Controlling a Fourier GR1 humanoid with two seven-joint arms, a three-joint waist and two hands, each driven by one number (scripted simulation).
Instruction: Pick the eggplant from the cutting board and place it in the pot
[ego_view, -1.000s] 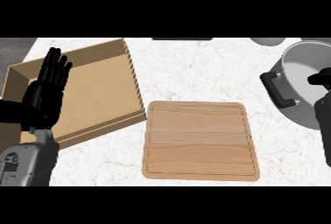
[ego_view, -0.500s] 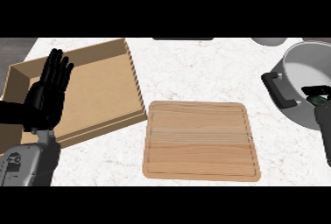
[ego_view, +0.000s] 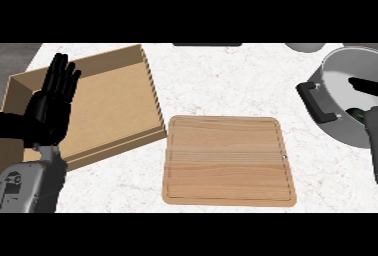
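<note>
Here: left hand (ego_view: 46, 112), fingers (ego_view: 63, 75) straight; cutting board (ego_view: 229, 160) near pot (ego_view: 341, 70).

I see a pale speckled surface (ego_view: 221, 80): board (ego_view: 227, 160) in the middle, open box (ego_view: 111, 105) just beside it on the left, pot (ego_view: 341, 131) at the right edge.

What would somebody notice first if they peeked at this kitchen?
A big black left hand stands open, fingers up, at the left, in front of a shallow wooden box. In the middle lies a bare wooden cutting board, and a grey pot sits at the right edge.
</note>
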